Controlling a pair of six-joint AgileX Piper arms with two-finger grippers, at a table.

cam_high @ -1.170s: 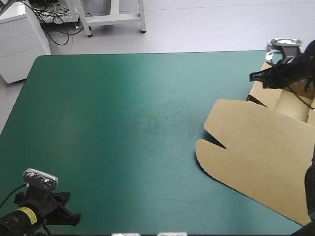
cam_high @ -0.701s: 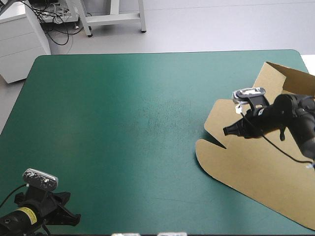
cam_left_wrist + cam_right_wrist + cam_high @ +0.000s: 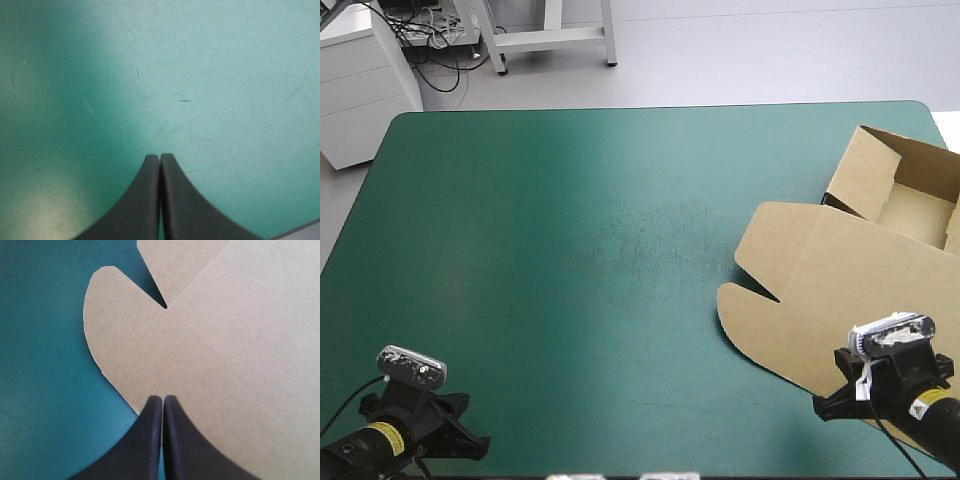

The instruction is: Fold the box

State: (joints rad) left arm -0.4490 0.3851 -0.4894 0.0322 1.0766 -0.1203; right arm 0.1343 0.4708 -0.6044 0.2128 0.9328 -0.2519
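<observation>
The brown box lies at the table's right side. Its lid is flat, with a rounded flap and a notch pointing left. Behind the lid, the tray part has its walls raised and stands open. My right gripper is shut and holds nothing, low over the lid's near edge by the table's front. In the right wrist view its tips meet just above the lid's rim. My left gripper sits at the front left corner, far from the box. In the left wrist view it is shut over bare cover.
The teal-green cover stretches wide between the box and the left arm. Both grippers are close to the table's front edge. A white cabinet stands just beyond the far left corner.
My right arm swung from the tray at the far right, across the lid, back to the front edge. The tray now shows clear of the arm. The left arm barely shifted.
</observation>
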